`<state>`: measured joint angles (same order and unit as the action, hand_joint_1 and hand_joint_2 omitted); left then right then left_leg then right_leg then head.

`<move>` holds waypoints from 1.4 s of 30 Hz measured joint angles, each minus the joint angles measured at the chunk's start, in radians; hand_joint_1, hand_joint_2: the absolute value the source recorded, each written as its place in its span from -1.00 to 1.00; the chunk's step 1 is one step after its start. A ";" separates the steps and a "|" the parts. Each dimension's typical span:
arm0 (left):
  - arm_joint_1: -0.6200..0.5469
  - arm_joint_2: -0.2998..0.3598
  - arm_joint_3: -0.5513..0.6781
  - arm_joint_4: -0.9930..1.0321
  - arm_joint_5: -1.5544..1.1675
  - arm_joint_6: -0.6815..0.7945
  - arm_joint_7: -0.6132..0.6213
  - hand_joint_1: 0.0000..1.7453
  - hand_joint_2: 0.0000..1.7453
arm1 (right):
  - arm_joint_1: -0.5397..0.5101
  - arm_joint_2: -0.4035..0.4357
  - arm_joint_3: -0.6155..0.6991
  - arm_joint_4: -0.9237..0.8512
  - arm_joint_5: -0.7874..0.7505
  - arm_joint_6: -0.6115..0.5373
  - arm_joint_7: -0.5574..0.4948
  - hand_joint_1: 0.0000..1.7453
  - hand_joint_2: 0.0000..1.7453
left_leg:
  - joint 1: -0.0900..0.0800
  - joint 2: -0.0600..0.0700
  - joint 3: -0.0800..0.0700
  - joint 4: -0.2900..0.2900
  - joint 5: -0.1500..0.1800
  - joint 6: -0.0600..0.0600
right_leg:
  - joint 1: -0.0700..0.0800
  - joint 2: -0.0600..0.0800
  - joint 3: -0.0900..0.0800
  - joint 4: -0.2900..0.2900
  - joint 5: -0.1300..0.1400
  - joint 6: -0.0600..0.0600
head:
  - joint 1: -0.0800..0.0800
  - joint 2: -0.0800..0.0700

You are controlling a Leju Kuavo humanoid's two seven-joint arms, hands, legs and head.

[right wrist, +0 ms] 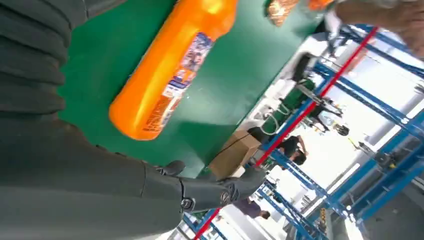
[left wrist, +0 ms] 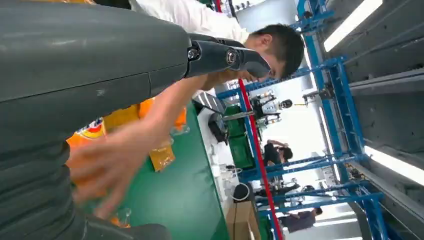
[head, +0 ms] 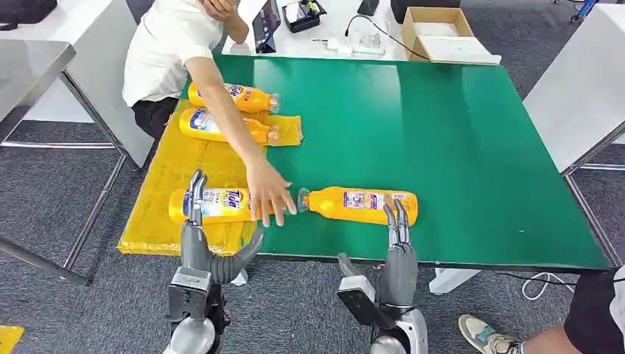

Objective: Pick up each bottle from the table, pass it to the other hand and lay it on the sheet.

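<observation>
An orange bottle lies on its side on the green table, cap pointing left. My right hand is at the table's front edge, its straight fingers over the bottle's base and thumb spread, holding nothing. The right wrist view shows that bottle beyond the hand. Another orange bottle lies on the yellow sheet. My left hand stands in front of it, fingers up and thumb out, empty. A person's hand rests at this bottle's neck. Two more bottles lie farther back.
The person in a white shirt sits at the table's far left, arm stretched across the sheet. A cardboard box, cables and a tablet lie on the white desk behind. Another person's shoe is at the lower right.
</observation>
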<state>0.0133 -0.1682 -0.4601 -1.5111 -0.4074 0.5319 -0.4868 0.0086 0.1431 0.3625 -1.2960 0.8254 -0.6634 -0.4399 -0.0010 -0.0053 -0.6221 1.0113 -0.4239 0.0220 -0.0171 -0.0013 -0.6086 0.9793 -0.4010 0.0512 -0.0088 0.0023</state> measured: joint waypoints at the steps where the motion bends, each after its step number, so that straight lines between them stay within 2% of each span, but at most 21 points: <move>1: -0.006 0.003 -0.005 0.002 0.004 -0.013 0.001 -1.00 1.00 | -0.017 0.000 -0.008 0.021 0.012 0.000 0.012 -1.00 1.00 | 0.000 0.000 0.000 0.000 0.000 0.000 | 0.000 0.000 0.000 0.000 0.000 0.000 | 0.000 0.000; 5: -0.035 0.010 -0.034 0.005 0.020 -0.061 0.008 -1.00 1.00 | -0.129 -0.014 -0.035 0.146 0.056 0.000 0.070 -1.00 1.00 | 0.000 0.000 0.000 0.000 0.000 0.000 | 0.000 0.000 0.000 0.000 0.000 0.000 | 0.000 0.000; 9: -0.049 0.016 -0.050 0.005 0.023 -0.070 0.011 -1.00 1.00 | -0.197 -0.022 -0.050 0.240 0.064 0.000 0.079 -1.00 1.00 | 0.000 0.000 0.000 0.000 0.000 0.000 | 0.000 0.000 0.000 0.000 0.000 0.000 | 0.000 0.000; 32: -0.056 0.025 -0.055 0.005 0.026 -0.073 0.012 -1.00 1.00 | -0.238 -0.024 -0.062 0.343 0.067 0.000 0.082 -1.00 1.00 | 0.000 0.000 0.000 0.000 0.000 0.000 | 0.000 0.000 0.000 0.000 0.000 0.000 | 0.000 0.000; 42: -0.090 0.026 -0.064 0.023 0.051 -0.108 0.036 -1.00 1.00 | -0.364 -0.038 -0.062 0.521 0.192 0.023 0.234 -1.00 1.00 | 0.000 0.000 0.000 0.000 0.001 0.000 | 0.000 0.000 0.000 0.000 0.000 0.001 | 0.000 0.000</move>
<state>-0.0769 -0.1427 -0.5241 -1.4885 -0.3567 0.4238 -0.4513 -0.3557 0.1049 0.3006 -0.7753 1.0173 -0.6405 -0.2061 -0.0010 -0.0054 -0.6220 1.0115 -0.4231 0.0225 -0.0171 -0.0014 -0.6085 0.9796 -0.4005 0.0518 -0.0088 0.0023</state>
